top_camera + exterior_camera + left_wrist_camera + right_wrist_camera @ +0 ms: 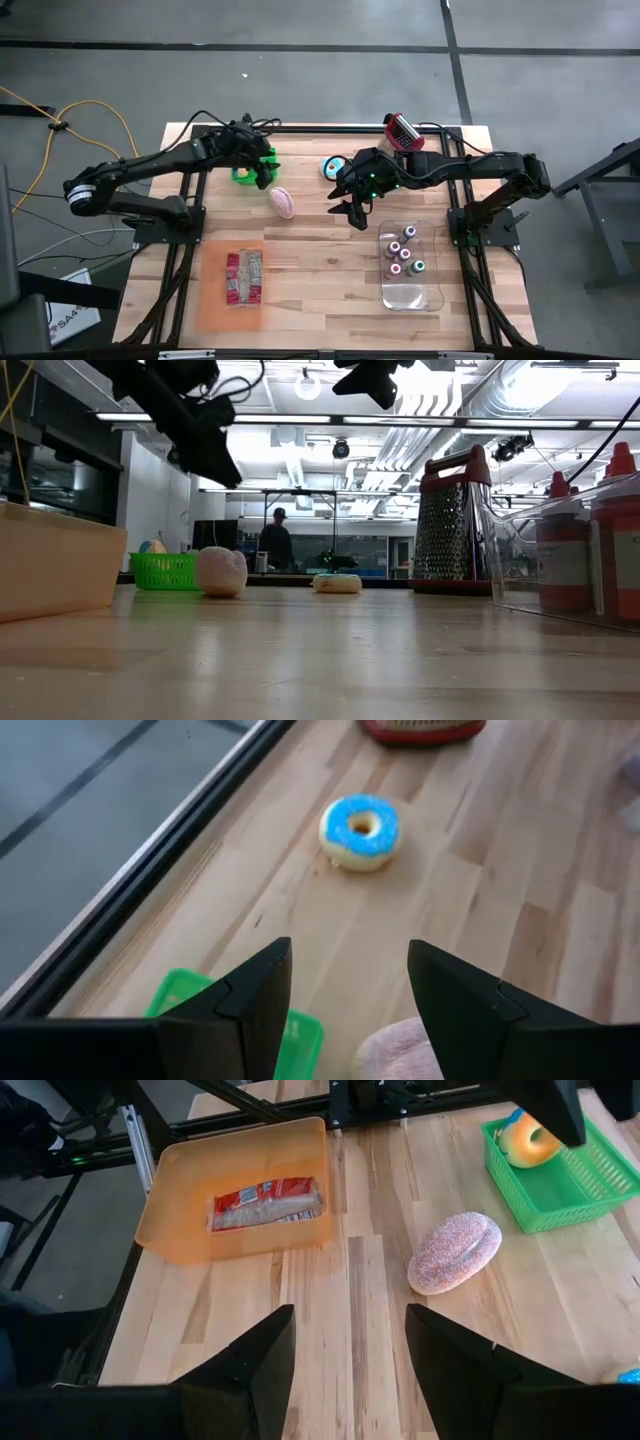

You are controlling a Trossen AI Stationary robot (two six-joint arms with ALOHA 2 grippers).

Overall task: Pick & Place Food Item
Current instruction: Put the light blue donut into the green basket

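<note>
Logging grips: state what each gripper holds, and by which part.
Nothing is held. The left gripper and right gripper both hang open and empty above the table.

A pink speckled bread loaf (283, 201) is seen lying flat on the counter (320, 290) at centre frame, a crease along its top. A blue-iced donut (331, 166) is seen upper centre, apart from it.

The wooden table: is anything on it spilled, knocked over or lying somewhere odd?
Nothing is spilled or broken. The pink speckled bread loaf lies loose on the bare wooden table, beside the green plastic basket, and the blue-iced doughnut sits loose near the metal grater. The small bottles stand upright in their clear bin.
</note>
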